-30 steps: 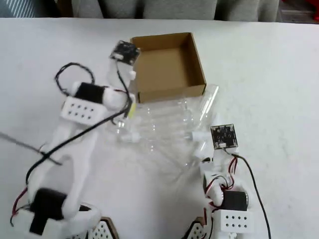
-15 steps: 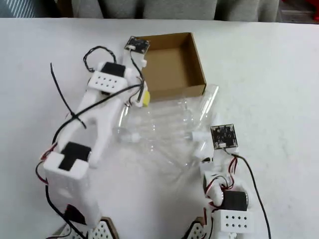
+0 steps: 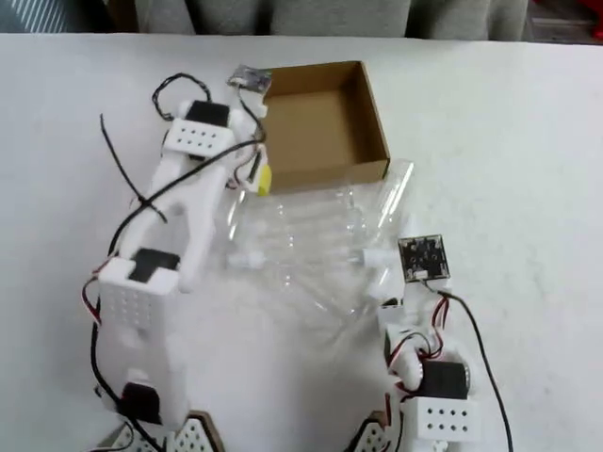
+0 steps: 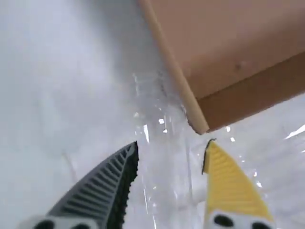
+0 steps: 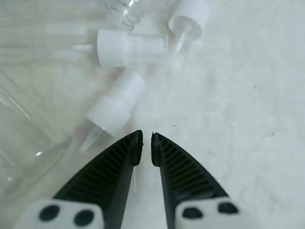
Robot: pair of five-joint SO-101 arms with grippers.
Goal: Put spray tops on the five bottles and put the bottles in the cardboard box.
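1. Open brown cardboard box [image 3: 320, 118]: upright on the white tabletop [image 3: 518, 141], at 12 o'clock in the high view.
2. Clear plastic bottles [image 3: 311, 231]: lying on their sides in a loose heap at the box's 6 o'clock, up against its near wall, all outside the box. The exact count cannot be told.
3. White plastic spray tops [image 5: 114, 109]: three lying loose on the tabletop at the heap's 3 o'clock edge, another at its 9 o'clock side, none fitted to a bottle.
4. Left end effector [image 4: 171, 145]: one grey and one yellow finger, spread wide, at the box's 7 o'clock corner. A clear bottle lies between them; contact cannot be told.
5. Right end effector [image 5: 144, 138]: black fingers, drawn nearly together with a thin slit between, holding nothing. It is low over the tabletop at the heap's 5 o'clock, with the nearest spray top just beyond its tips.
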